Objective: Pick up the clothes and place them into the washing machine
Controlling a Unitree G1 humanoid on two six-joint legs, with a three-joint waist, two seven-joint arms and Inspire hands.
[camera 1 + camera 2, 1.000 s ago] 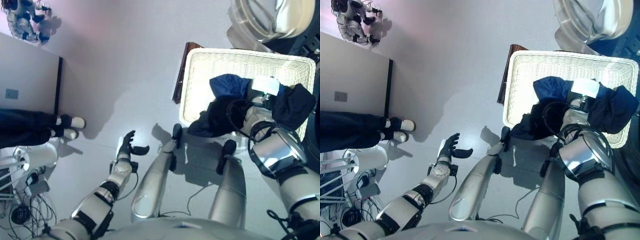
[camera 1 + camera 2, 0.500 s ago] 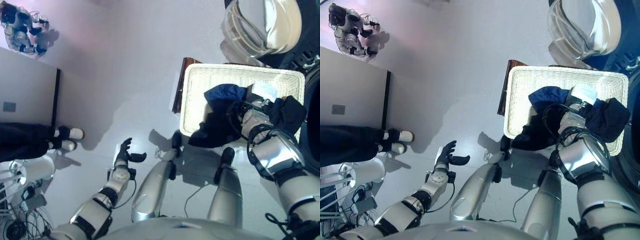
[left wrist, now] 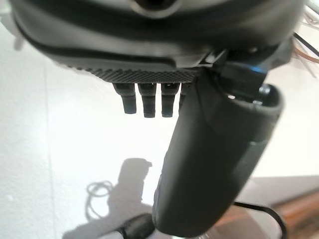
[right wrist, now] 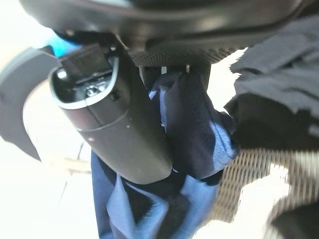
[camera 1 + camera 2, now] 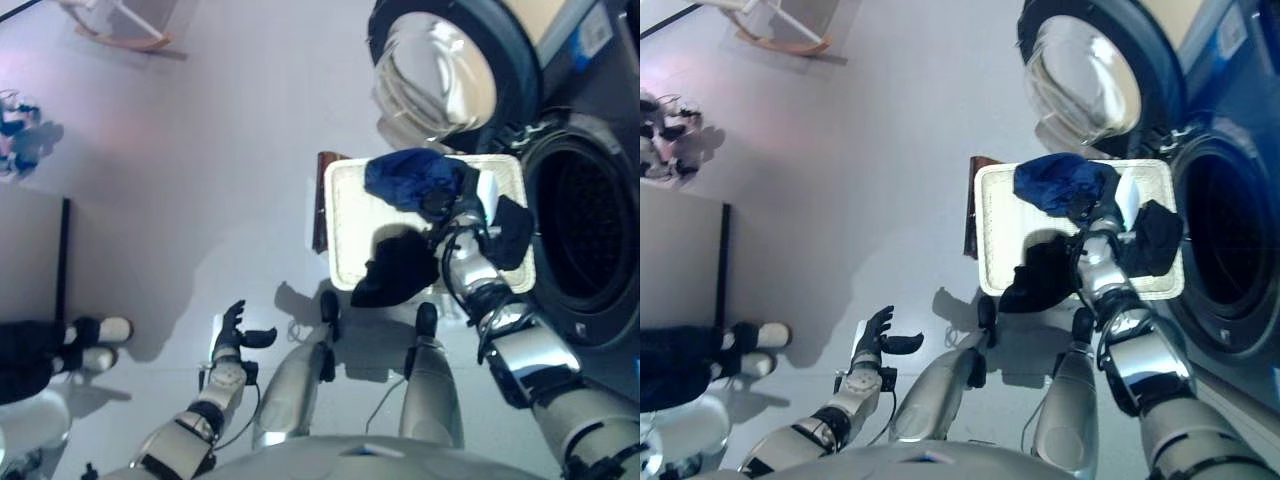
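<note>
The washing machine [image 5: 585, 215] stands at my right, its dark drum [image 5: 580, 235] open toward me and its round glass door [image 5: 445, 70] swung wide, beyond the basket. Between the machine and my legs sits the white wicker basket [image 5: 345, 215] on the pale floor [image 5: 200, 150], with a thin brown board [image 5: 320, 200] against its left side.

In the basket lie the clothes. A black garment [image 5: 395, 268] hangs over the basket's near rim, spilling toward my knees. Another black piece [image 5: 512, 232] is draped over the basket's right edge, next to the drum opening. A blue garment [image 5: 1055, 185] is bunched up at the far end of the basket, just ahead of my right hand [image 5: 1102, 205].

My right arm reaches in over the basket, and the hand is up against the blue garment. In the right wrist view the blue cloth [image 4: 192, 144] is gathered tight between my thumb [image 4: 117, 132] and my palm, bunched and hanging below it, so I am holding the blue garment pinched in that hand. The wicker weave and the black cloth show past it.

My left hand [image 5: 232, 330] is well apart from all this, low at my left side over bare floor, its fingers [image 3: 149, 102] straight and relaxed, thumb out, holding nothing.

At the far left edge a person's dark trouser legs and white shoes [image 5: 105, 345] stand on the floor.
</note>
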